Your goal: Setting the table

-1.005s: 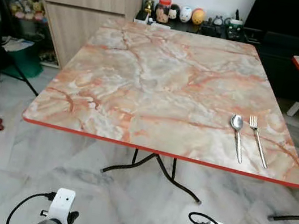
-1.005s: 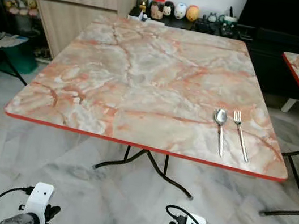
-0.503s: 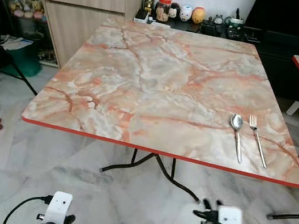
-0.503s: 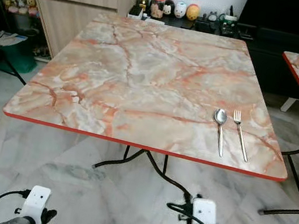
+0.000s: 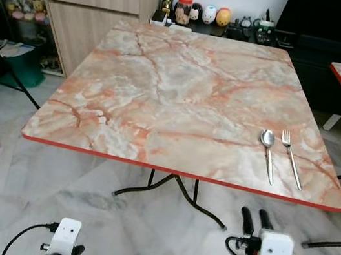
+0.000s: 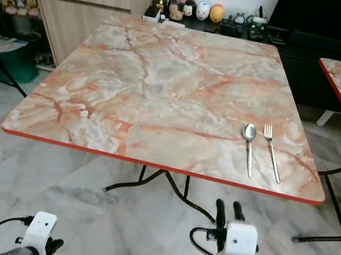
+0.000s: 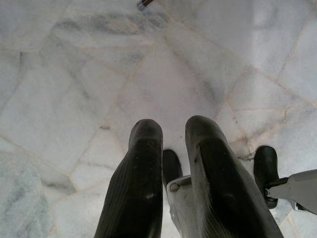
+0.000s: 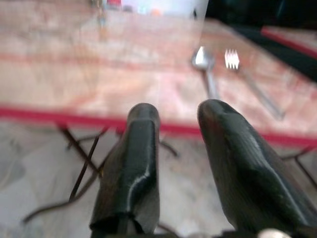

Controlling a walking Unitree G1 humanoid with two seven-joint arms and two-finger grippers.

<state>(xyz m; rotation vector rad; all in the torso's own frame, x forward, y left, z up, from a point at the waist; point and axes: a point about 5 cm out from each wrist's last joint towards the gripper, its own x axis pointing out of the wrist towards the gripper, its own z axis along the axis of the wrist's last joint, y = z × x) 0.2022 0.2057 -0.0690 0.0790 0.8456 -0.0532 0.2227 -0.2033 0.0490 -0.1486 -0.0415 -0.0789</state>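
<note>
From the head views, the right gripper (image 5: 257, 215) is raised in front of the marble table (image 5: 182, 97); it should approach level, clearing the red edge. In its blurred wrist view the fingers (image 8: 131, 163) stand slightly apart, seemingly empty, facing the shiny spoon (image 8: 204, 62) and fork (image 8: 233, 59) lying side by side near the table's right front corner.

Marble-patterned table (image 5: 183, 90), spoon (image 5: 268, 150) just beside fork (image 5: 291, 158), near right corner

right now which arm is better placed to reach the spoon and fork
Right, probably. The right gripper is raised a little above the height of the table edge, fingers pointing at the spoon and fork; the left gripper hangs low over the floor.
</note>
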